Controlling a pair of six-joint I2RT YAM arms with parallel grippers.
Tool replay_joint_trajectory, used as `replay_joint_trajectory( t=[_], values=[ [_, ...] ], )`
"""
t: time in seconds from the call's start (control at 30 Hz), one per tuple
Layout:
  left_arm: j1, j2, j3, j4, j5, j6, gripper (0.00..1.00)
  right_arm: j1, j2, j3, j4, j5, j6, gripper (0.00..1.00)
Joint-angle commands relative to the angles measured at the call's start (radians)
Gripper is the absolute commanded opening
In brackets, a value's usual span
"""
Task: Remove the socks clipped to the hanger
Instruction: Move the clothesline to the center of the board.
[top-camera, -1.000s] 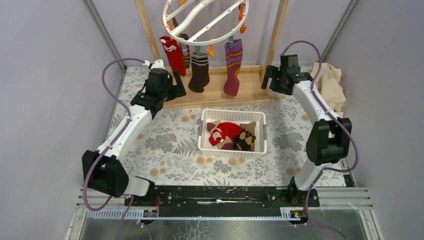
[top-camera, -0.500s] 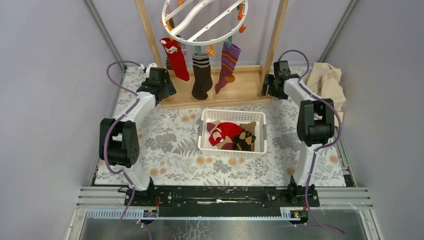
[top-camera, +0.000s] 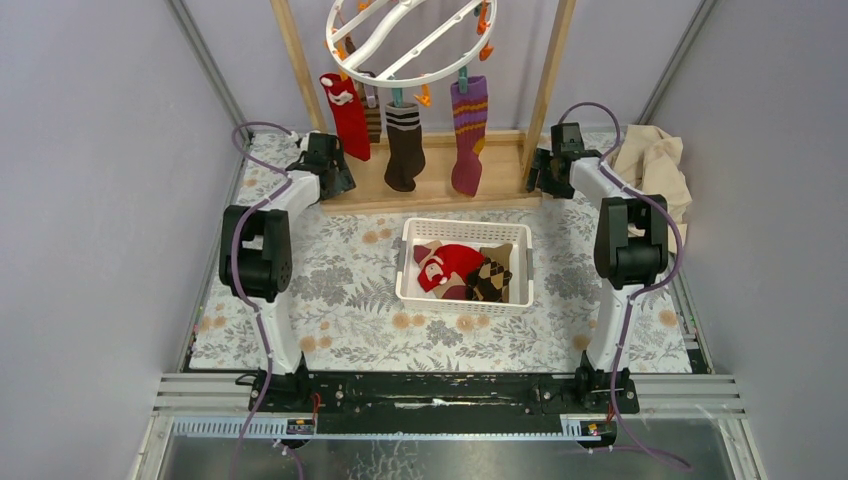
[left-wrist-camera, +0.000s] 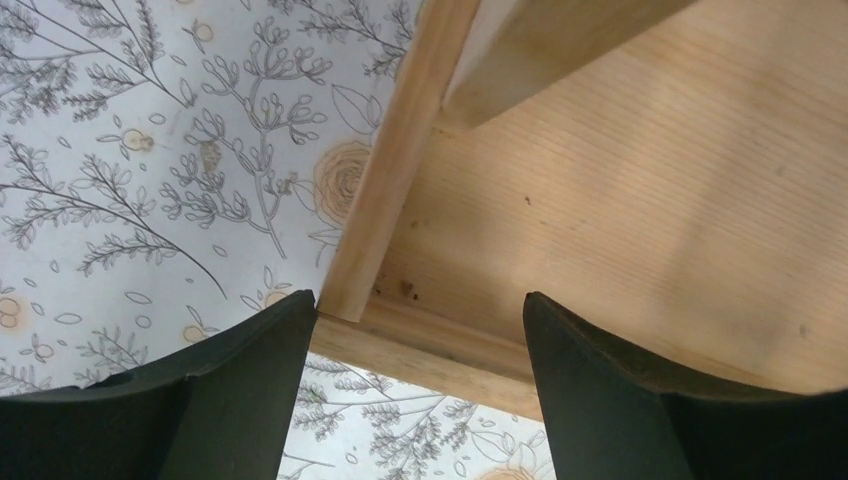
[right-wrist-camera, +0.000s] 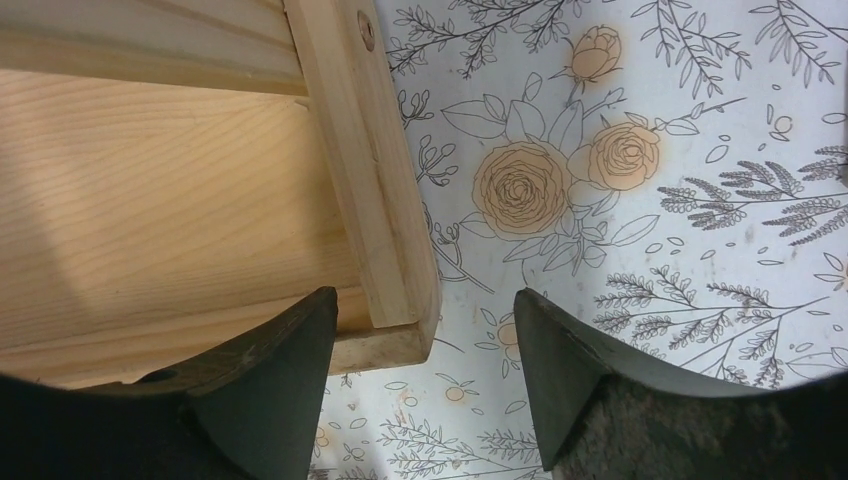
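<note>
The white ring hanger (top-camera: 395, 78) with orange and teal clips hangs at the top of the top view. Clipped to it are a red sock (top-camera: 348, 115), a brown-striped sock (top-camera: 404, 145) and a purple-orange striped sock (top-camera: 467, 132); another sock is partly hidden behind the red one. My left gripper (top-camera: 335, 172) is open and empty, low over the wooden rack base's left front corner (left-wrist-camera: 420, 330). My right gripper (top-camera: 540, 170) is open and empty over the base's right front corner (right-wrist-camera: 400, 320). Neither touches a sock.
A white basket (top-camera: 466, 292) in the middle of the floral table holds a red sock (top-camera: 447, 265) and a brown argyle sock (top-camera: 491, 275). The wooden rack posts (top-camera: 297, 60) stand at the back. A tan cloth (top-camera: 655, 160) lies at the far right.
Both arms have drawn back and dropped low, the left gripper moving from beside the red sock down to the rack base. The hanger and its socks swung and have not yet settled.
</note>
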Motion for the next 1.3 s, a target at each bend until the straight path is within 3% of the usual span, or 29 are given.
replay_joint_trajectory(
  t=[0.0, 0.17, 0.4, 0.77, 1.27],
  values=[
    [0.023, 0.024, 0.021, -0.033, 0.039, 0.003, 0.84, -0.002, 0.019, -0.008, 0.012, -0.039, -0.002, 0.7],
    [0.023, 0.022, -0.01, -0.052, 0.064, 0.006, 0.78, -0.003, 0.004, -0.043, 0.002, -0.052, -0.002, 0.64],
    [0.023, 0.0, -0.076, -0.058, 0.081, 0.016, 0.53, -0.002, -0.034, -0.099, -0.024, -0.072, 0.003, 0.48],
    [0.005, -0.074, -0.192, -0.051, 0.101, 0.017, 0.51, -0.002, -0.171, -0.27, -0.007, -0.08, 0.023, 0.43],
    [-0.165, -0.33, -0.449, -0.05, 0.072, -0.064, 0.51, -0.002, -0.454, -0.545, 0.003, -0.066, 0.046, 0.43]
  ],
)
